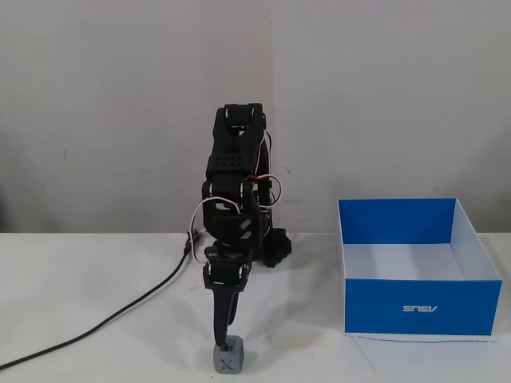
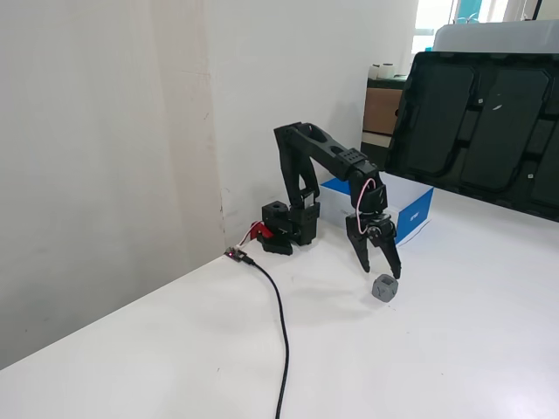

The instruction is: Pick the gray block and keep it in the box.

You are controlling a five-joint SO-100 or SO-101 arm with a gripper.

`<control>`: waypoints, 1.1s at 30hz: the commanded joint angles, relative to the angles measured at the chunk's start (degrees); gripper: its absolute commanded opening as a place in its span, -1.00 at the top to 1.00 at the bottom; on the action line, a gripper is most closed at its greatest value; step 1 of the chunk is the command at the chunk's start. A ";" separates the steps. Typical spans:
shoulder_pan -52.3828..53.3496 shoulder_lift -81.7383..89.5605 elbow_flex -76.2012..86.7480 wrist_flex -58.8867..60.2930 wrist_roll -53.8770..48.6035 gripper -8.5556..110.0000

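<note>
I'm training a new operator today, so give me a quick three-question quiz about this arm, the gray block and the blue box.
1. True or false: the gray block lies inside the blue box.
2. What mark shows on the block's front face in the fixed view facing the arm?
3. The gripper is: A) above the box, B) down at the block, C) folded at the base.

Key: 1 false, it sits on the table. 2 an X. 3 B.
</note>
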 commanded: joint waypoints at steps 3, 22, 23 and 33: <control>-0.79 -1.05 -5.19 0.09 0.70 0.41; -1.93 -8.53 -7.21 -4.83 1.49 0.40; -1.93 -9.14 -7.65 -4.92 1.49 0.40; -1.14 -12.30 -8.61 -6.59 1.49 0.45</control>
